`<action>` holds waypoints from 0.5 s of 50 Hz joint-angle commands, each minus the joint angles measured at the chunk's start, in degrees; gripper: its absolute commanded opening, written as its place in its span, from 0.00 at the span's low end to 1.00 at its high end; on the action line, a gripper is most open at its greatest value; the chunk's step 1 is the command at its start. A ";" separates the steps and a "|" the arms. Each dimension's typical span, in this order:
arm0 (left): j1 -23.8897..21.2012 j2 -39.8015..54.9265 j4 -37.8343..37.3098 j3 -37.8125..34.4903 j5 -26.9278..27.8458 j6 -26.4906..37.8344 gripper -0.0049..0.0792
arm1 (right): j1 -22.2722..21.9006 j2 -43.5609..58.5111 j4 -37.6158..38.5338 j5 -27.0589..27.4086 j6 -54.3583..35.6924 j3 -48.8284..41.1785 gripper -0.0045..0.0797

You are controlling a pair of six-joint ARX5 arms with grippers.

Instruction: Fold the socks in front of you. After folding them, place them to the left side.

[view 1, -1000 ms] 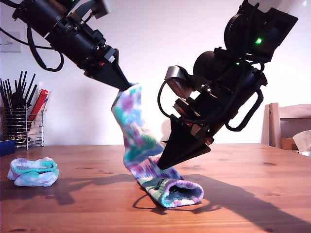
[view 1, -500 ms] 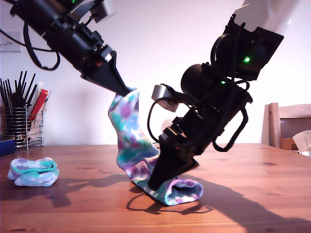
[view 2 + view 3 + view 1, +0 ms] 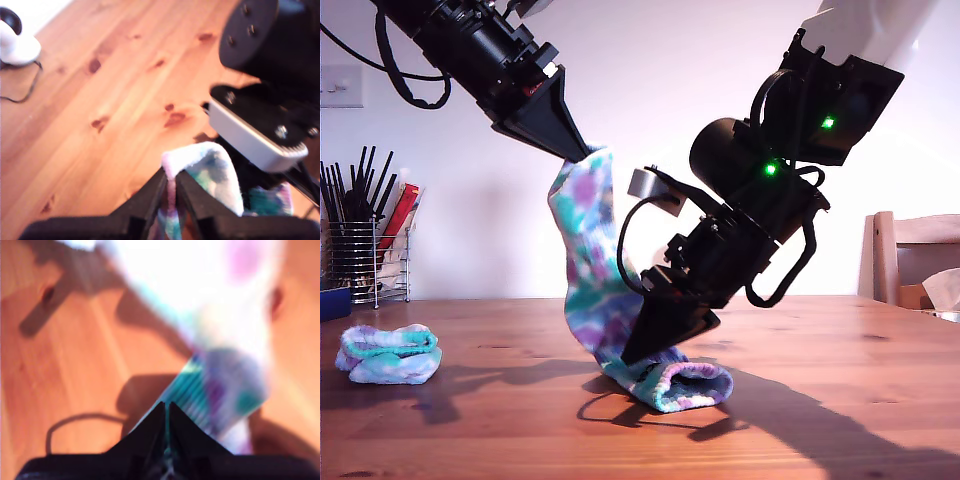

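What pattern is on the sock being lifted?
Tie-dye teal, purple and white on the long knit sock; clearest in the exterior view.

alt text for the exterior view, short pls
Two black robot arms handle a tie-dyed sock at a wooden table: one gripper pinches its top, the other is at its lower part. A folded sock lies at the exterior view's left.

A home dining spot: a pine table (image 3: 840, 400), a wire cutlery caddy (image 3: 365, 260), a wooden chair (image 3: 910, 255).
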 commanded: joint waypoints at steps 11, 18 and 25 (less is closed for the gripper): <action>0.07 -0.04 0.26 -0.22 -1.29 0.11 0.03 | 0.63 0.44 -8.44 0.39 0.52 3.23 0.04; 0.24 1.20 0.33 -0.22 -1.29 0.11 0.03 | 0.48 -0.66 -12.92 0.44 -0.07 6.01 0.04; 0.33 3.61 1.20 -0.20 -1.16 0.11 0.03 | 0.46 -2.40 -20.94 0.57 -2.25 9.73 0.04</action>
